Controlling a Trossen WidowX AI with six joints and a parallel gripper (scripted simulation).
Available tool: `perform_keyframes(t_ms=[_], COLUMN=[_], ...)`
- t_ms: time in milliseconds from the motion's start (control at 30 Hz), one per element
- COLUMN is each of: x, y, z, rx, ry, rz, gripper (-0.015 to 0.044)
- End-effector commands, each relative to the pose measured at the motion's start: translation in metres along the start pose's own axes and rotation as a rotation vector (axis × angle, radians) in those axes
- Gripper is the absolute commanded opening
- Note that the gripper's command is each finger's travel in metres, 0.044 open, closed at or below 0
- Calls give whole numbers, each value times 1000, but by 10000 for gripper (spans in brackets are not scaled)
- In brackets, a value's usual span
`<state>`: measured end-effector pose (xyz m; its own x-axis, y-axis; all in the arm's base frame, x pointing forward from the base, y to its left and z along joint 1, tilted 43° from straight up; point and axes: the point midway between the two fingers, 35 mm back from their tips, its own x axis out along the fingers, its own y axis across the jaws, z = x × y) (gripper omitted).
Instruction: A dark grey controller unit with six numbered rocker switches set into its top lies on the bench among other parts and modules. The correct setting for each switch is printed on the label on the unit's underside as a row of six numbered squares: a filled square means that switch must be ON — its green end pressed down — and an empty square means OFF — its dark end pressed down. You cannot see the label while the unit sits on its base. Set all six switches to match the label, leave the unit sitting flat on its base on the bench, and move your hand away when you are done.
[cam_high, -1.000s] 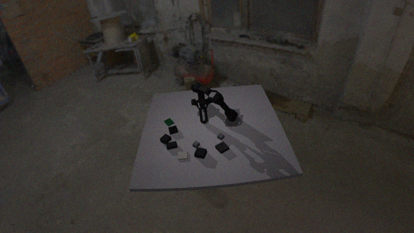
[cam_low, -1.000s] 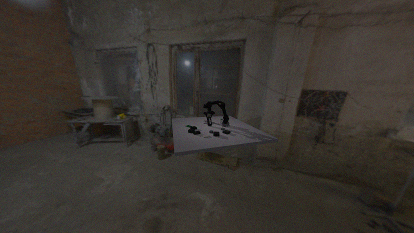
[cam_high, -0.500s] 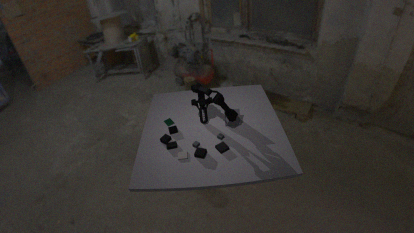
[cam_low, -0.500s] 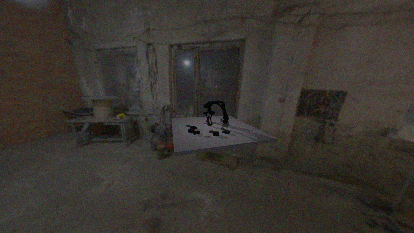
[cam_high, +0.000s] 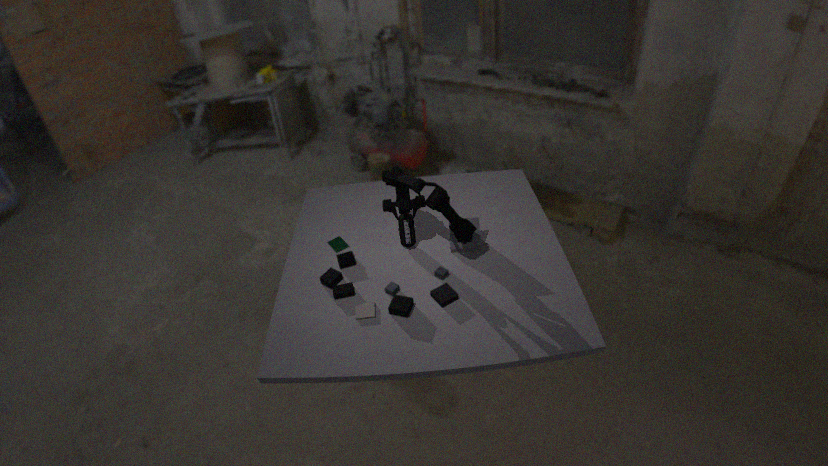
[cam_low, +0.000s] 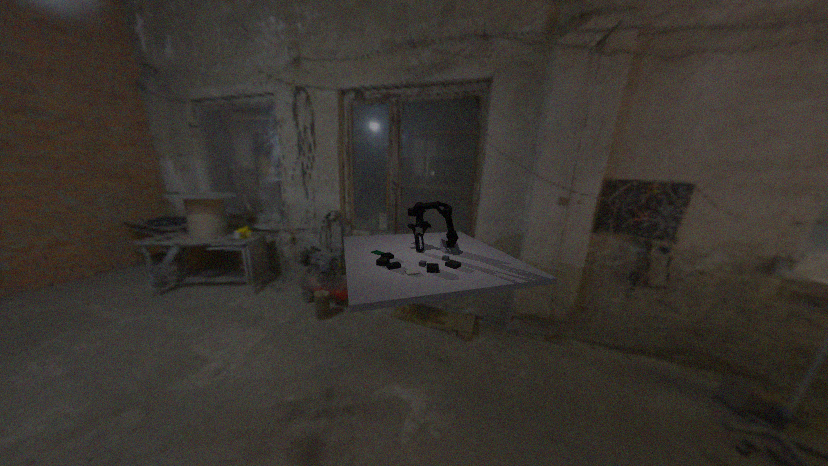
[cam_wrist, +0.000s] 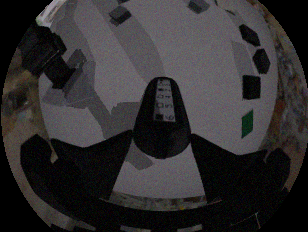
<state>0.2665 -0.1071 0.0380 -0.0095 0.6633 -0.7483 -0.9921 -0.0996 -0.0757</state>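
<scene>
The dark controller unit (cam_high: 408, 243) (cam_low: 419, 248) (cam_wrist: 162, 141) is held off the bench between my fingers, tilted on end, with its underside towards the top and exterior views. The pale label (cam_high: 407, 230) (cam_wrist: 165, 101) shows in the wrist view as a column of numbered squares. Square 6, nearest the wrist, looks filled; 5 and 4 look empty; 3 looks filled. The squares at the far end are too small to read surely. My gripper (cam_high: 406, 219) (cam_low: 419, 230) (cam_wrist: 162, 135) is shut on the unit, one finger on each side. The rocker switches are hidden.
On the bench (cam_high: 324, 353) (cam_low: 370, 292) lie several dark modules, among them one module (cam_high: 400, 305) and another module (cam_high: 444, 294), two small grey blocks, a white tile (cam_high: 365, 311) and a green plate (cam_high: 338, 243) (cam_wrist: 247, 123). The arm's base (cam_high: 465, 232) stands behind right.
</scene>
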Motion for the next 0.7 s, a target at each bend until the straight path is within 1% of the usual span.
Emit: perform_keyframes(t_ms=[0, 667], x=[0, -2], y=[0, 0], z=[6, 25], rx=[9, 10], ry=[-13, -14], rz=[-2, -2], gripper=[336, 337])
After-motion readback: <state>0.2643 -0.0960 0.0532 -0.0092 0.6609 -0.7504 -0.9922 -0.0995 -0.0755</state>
